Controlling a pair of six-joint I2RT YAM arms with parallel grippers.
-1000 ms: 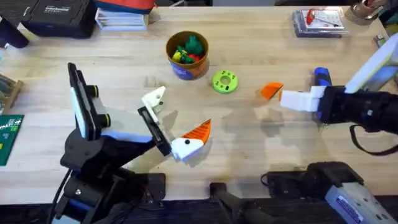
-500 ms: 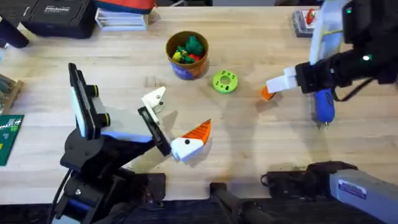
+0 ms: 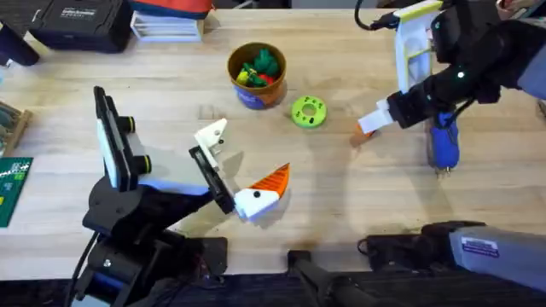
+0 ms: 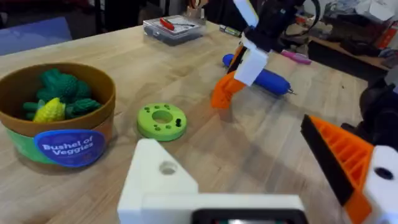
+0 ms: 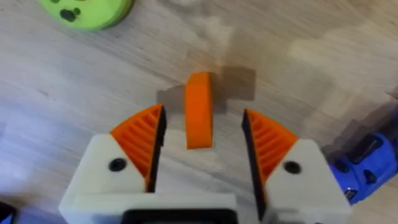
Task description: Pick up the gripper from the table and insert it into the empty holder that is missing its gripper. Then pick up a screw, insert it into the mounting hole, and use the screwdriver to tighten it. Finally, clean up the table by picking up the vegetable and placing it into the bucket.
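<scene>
Left gripper (image 3: 247, 192): nearest the bases, low over the table (image 3: 68, 162) at the lower middle of the overhead view. Its white fingers, only one with an orange ribbed pad, stand apart with nothing between them — one white finger (image 4: 155, 180) and one orange pad (image 4: 339, 162) frame the left wrist view.

Right gripper (image 5: 202, 140): farther out on the right side, reaching in toward the middle. Its two orange pads are spread, one on each side of an upright orange piece (image 5: 199, 118) on the wood, with a gap on either side and no contact. In the overhead view the same gripper (image 3: 368, 126) hangs over that orange piece (image 3: 365, 135), which is mostly hidden there.

Screwdriver (image 3: 443, 143): lying flat on the table just beside the right gripper, on its outer side, its thin metal tip pointing toward the near edge. In the left wrist view the blue handle (image 4: 267, 79) lies behind the orange piece.

Green disc (image 3: 308, 112): flat on the table, between the right gripper and the bucket, touching neither.

Bucket (image 3: 257, 95): upright beyond the left gripper, blue label facing the near edge.

Vegetable (image 3: 266, 61): dark-green pieces sit inside the bucket beside a yellow one — which of them is the task's own piece I cannot tell.

Far edge: a clear box (image 3: 437, 28) with red contents, well behind the screwdriver.
</scene>
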